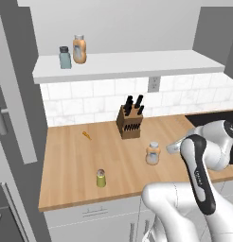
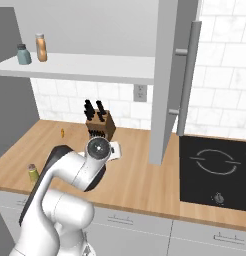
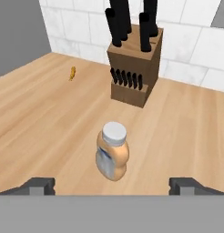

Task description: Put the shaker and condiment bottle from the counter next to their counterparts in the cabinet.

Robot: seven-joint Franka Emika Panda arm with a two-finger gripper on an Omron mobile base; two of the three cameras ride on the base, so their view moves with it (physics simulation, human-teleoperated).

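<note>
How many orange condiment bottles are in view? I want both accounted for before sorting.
2: one condiment bottle stands on the counter before the knife block; its counterpart stands on the cabinet shelf.

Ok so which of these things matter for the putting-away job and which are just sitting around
Part of the job:
yellow-green shaker
orange bottle on the counter
counter
blue-grey shaker on the cabinet shelf
orange bottle on the shelf
cabinet shelf

Just lying about:
knife block
small orange scrap
cooktop
wall outlet
</note>
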